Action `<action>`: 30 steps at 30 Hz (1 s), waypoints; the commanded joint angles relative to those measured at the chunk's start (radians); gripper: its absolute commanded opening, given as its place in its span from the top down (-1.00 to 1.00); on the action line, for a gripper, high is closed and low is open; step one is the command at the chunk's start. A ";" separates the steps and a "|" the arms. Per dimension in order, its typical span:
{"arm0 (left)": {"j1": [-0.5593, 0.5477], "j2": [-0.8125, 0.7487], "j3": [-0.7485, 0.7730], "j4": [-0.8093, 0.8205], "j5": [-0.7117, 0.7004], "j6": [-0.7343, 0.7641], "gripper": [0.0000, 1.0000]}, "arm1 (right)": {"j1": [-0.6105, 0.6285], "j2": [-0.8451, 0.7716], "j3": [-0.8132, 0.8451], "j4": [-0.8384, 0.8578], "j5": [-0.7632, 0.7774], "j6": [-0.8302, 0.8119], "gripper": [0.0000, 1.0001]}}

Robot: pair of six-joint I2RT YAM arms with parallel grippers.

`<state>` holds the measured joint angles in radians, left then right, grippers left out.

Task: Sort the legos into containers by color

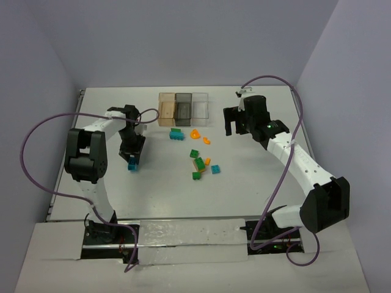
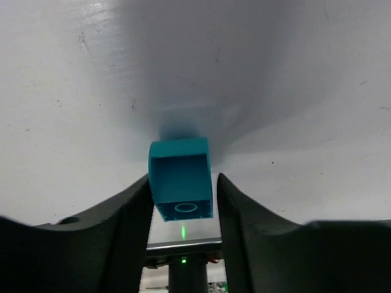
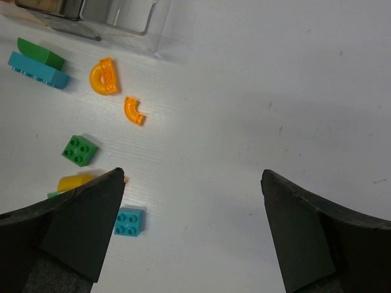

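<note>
My left gripper [image 1: 132, 160] is shut on a teal-blue lego [image 1: 132, 166], low over the table's left part. In the left wrist view the lego [image 2: 181, 177] sits between my two fingers with its hollow underside towards the camera. My right gripper [image 1: 235, 125] is open and empty, right of the containers. The three joined containers stand at the back: orange-brown [image 1: 166, 108], smoky grey [image 1: 183, 107], clear [image 1: 200, 105]. Loose legos lie in front of them: a teal and green pair [image 1: 177, 134], an orange half-ring [image 1: 195, 133], a green brick [image 1: 193, 154] and a teal brick [image 1: 216, 170].
In the right wrist view the open gripper [image 3: 191, 177] hangs over bare table. To its left lie a teal 2x2 brick [image 3: 129, 221], a green 2x2 brick [image 3: 79, 150], an orange curved piece [image 3: 133, 110] and an orange half-ring [image 3: 102, 76]. The clear container's corner [image 3: 122, 15] shows at the top.
</note>
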<state>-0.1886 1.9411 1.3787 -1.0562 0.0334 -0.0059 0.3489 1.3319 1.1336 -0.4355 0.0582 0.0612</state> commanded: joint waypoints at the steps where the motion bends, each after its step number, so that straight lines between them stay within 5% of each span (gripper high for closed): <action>1: -0.006 0.006 0.019 0.031 -0.007 -0.032 0.14 | -0.005 0.003 0.047 0.005 -0.011 -0.004 -1.00; 9: -0.006 -0.090 0.139 0.019 -0.003 -0.005 0.99 | -0.005 0.001 0.063 -0.009 -0.030 -0.006 -1.00; 15: -0.009 -0.144 0.381 0.122 0.048 -0.060 0.99 | -0.005 -0.011 0.067 -0.008 -0.046 -0.012 -1.00; 20: -0.031 -0.039 0.619 0.288 -0.001 -0.143 1.00 | -0.005 0.004 0.092 -0.023 -0.053 -0.012 -1.00; 30: -0.098 0.132 0.744 0.548 -0.029 -0.169 1.00 | -0.005 0.032 0.117 -0.040 -0.054 -0.006 -0.99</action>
<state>-0.2594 2.0014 2.0678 -0.6285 0.0193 -0.1485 0.3489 1.3490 1.2045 -0.4629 0.0097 0.0578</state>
